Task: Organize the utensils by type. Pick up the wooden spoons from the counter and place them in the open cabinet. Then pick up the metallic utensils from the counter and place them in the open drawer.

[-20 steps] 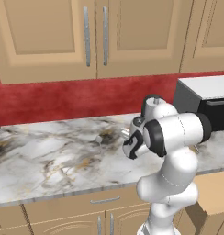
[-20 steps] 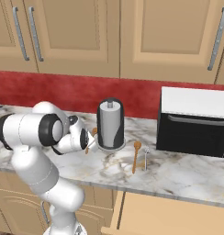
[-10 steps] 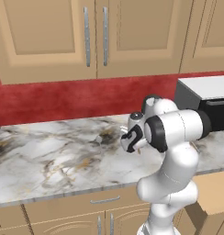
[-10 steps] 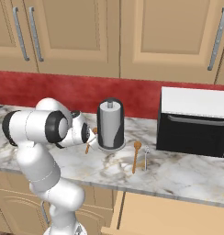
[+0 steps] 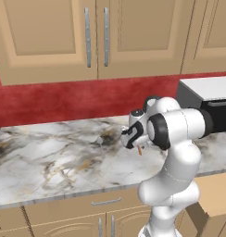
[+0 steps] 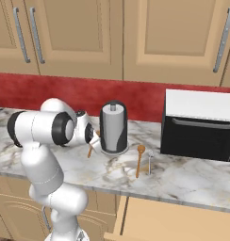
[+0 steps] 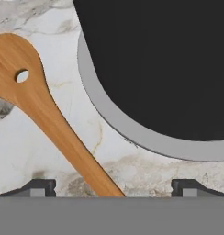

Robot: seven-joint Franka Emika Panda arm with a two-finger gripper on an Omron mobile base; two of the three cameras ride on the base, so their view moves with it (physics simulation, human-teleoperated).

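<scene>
My gripper [image 7: 114, 188] is open and hangs low over the counter [image 6: 192, 176], right beside a dark cylinder on a grey disc [image 7: 146, 133]. One wooden spoon [image 7: 45, 110], with a small hole in its bowl, lies under the hand; its handle runs down between my fingertips [image 7: 38, 187]. In the right base view the gripper [image 6: 91, 134] hides only part of this spoon [image 6: 90, 150]. A second wooden spoon [image 6: 139, 160] lies to the right of the cylinder [image 6: 113, 127], with a silver metal spoon [image 6: 150, 162] beside it. The open drawer [image 6: 173, 221] juts out below the counter. The open cabinet is out of view.
A black toaster oven [image 6: 199, 124] with a white top stands at the right of the counter. Shut tan wall cabinets [image 6: 74, 37] hang above a red backsplash. A small grey metal piece [image 5: 100, 140] lies on the marble left of the hand.
The hand has edged closer to the dark cylinder and the spoon beside it. The jaws have stayed open and nothing on the counter has moved.
</scene>
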